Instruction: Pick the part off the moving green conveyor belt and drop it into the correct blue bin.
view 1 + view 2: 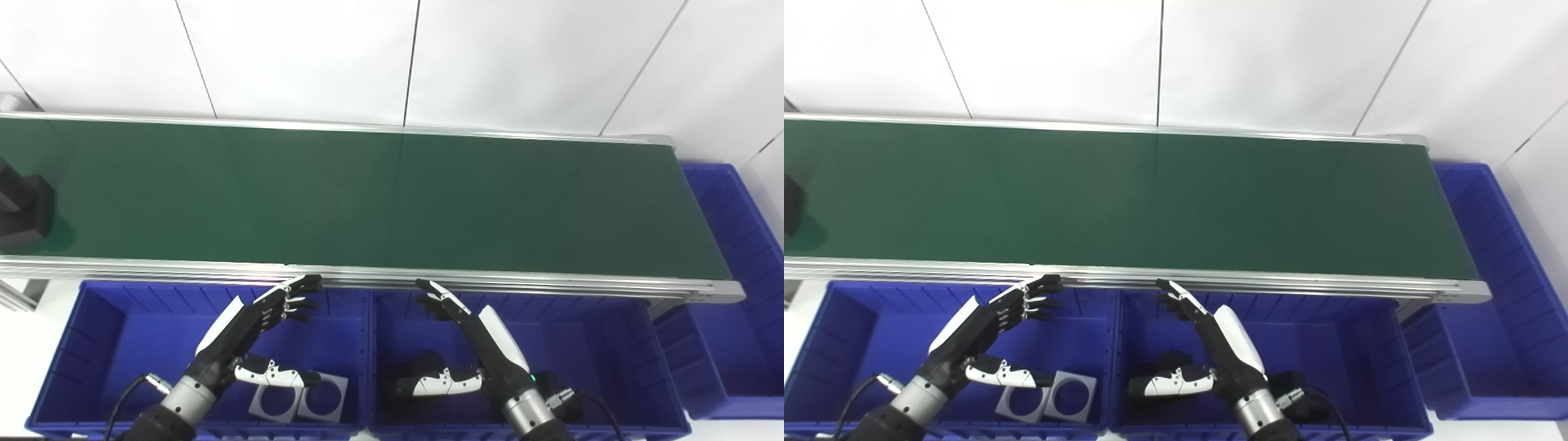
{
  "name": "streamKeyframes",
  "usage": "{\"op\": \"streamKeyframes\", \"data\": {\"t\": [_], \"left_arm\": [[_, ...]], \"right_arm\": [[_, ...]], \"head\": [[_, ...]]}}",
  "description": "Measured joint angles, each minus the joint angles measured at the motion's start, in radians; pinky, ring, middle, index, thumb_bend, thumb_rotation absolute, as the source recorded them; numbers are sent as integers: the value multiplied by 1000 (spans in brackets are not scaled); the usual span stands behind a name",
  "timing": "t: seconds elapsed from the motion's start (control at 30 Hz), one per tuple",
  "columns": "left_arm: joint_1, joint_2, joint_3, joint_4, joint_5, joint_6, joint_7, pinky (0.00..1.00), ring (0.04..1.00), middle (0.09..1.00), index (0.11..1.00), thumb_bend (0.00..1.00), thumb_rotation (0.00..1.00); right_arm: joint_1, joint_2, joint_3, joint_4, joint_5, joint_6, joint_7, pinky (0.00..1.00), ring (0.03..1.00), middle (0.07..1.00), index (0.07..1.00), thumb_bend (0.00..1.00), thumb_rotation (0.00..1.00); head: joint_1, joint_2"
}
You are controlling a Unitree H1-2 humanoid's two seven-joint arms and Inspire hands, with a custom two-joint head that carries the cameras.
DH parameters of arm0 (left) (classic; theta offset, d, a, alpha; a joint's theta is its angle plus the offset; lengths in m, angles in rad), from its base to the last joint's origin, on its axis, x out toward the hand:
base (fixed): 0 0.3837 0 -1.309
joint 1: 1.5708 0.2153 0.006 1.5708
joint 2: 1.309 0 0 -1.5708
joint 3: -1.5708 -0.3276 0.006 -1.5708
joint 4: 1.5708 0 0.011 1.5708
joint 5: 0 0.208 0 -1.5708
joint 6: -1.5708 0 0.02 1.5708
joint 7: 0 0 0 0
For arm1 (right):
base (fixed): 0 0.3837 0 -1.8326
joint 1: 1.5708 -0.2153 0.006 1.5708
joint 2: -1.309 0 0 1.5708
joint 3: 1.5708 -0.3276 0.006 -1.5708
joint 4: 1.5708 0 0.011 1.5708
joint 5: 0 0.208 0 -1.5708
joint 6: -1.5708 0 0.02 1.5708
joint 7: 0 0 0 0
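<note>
Black part [21, 208] rides the green belt [380, 202], not picked yet; both robot hands [257, 318] [471, 324] wait open, holding nothing.

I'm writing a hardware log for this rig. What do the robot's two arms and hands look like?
Both match: the left hand and right hand have black fingers, white back plates and white-and-black thumbs. Each has a silver metal wrist cuff, a black forearm and a black cable at the wrist. A small green light shows near the right wrist.
</note>
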Motion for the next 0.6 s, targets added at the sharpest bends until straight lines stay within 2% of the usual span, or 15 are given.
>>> {"op": "streamKeyframes", "data": {"t": [0.47,0.53,0.6], "left_arm": [[0,0,0,0,-1,0,0,728,790,865,878,840,111],[0,0,0,0,-1,0,0,729,788,866,877,841,107],[0,-1,-1,0,0,0,0,724,784,861,873,850,121]], "right_arm": [[0,0,-1,0,6,0,0,817,837,846,912,910,359],[0,0,-1,0,5,0,0,819,839,845,913,911,368],[0,-2,-1,0,5,0,0,823,847,849,917,906,357]], "head": [[0,-2],[17,-3],[98,-11]]}}
